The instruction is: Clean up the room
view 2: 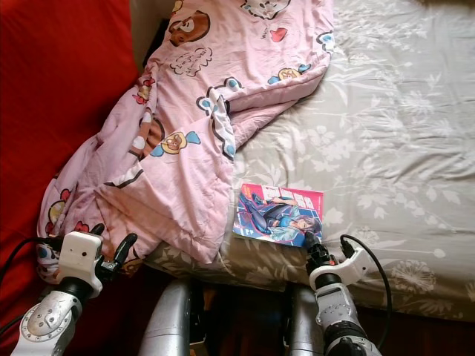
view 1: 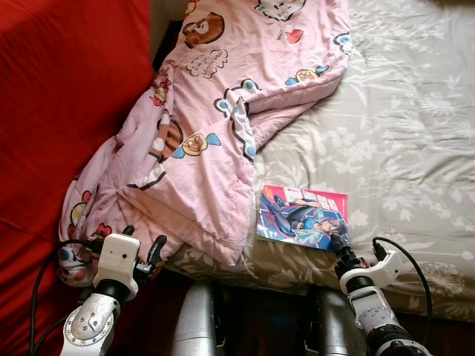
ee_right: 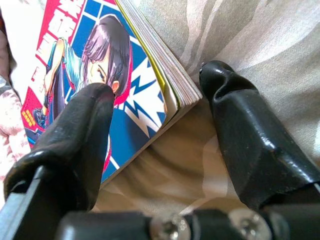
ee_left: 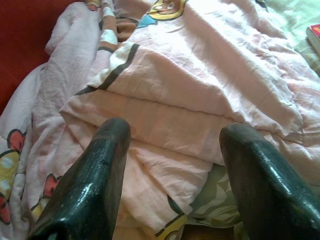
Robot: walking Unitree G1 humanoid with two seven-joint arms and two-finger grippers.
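1. Left eye view: a bed [view 1: 415, 133] covered by a grey-green sheet with a pale leaf pattern takes up the right side. A pink blanket [view 1: 215, 111] printed with cartoon figures lies rumpled across the bed's left part and spills over its near edge. To the left of it is a broad red surface [view 1: 67, 96]. A comic book [view 1: 303, 216] with a bright pink and blue cover lies flat on the sheet near the bed's front edge, just beside the blanket's hem.
2. Right eye view: the same scene. The left gripper [view 2: 111, 248] sits at the blanket's lower left corner, above the red surface. The right gripper [view 2: 310, 245] is at the book's near right corner. 2 silver arms rise from the bottom edge, each with a black cable looping beside it.
3. Left wrist view: the 2 black fingers [ee_left: 95, 170] are spread wide apart with nothing between them, pointing at the folded pink blanket just ahead. A strip of the patterned sheet shows under the blanket's edge.
4. Right wrist view: the 2 fingers [ee_right: 85, 130] are open and straddle the book's corner, 1 lying over the cover, the other beside the page edges on the sheet. They have not closed on it.
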